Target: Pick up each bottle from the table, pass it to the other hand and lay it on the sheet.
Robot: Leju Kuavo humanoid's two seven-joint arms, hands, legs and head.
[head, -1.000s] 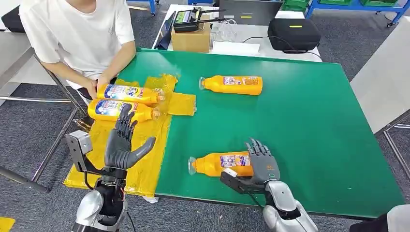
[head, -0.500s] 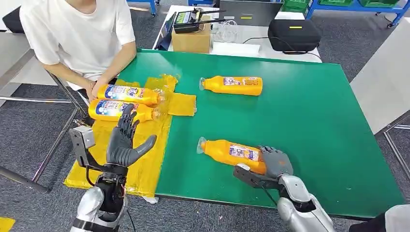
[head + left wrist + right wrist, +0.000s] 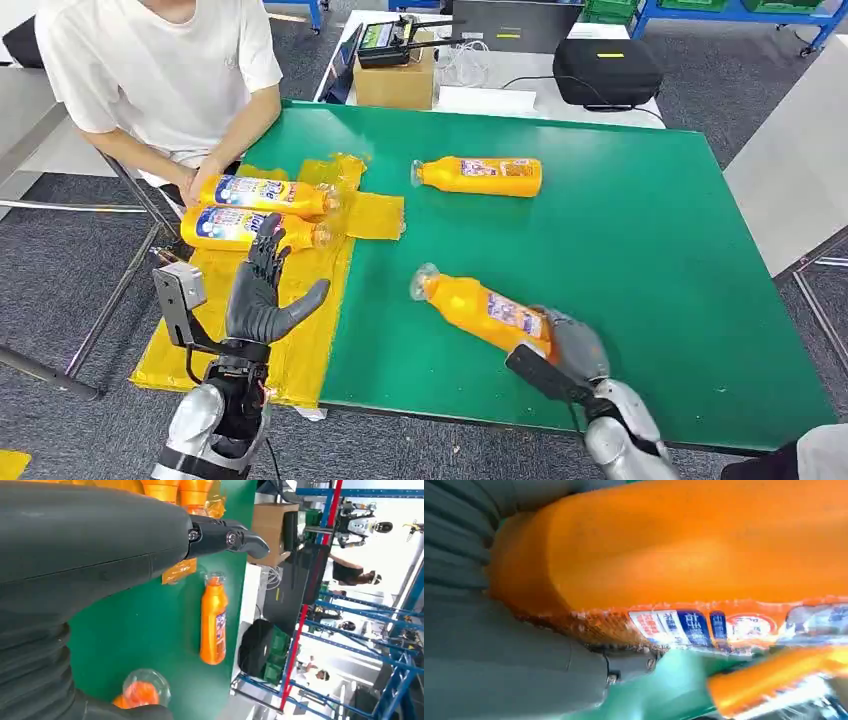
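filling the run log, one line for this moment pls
right hand: grips near orange bottle, cap end raised | left hand: open above yellow sheet | sheet: two bottles

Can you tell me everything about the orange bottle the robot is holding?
The held bottle is orange plastic with a clear cap at its neck and a label printed in white, blue and red. The right hand grips its base end, so it is tilted, cap pointing up and toward the yellow sheet, above the green table. The right wrist view shows small bubbles or droplets inside along the label. Only the hand seems to touch it.
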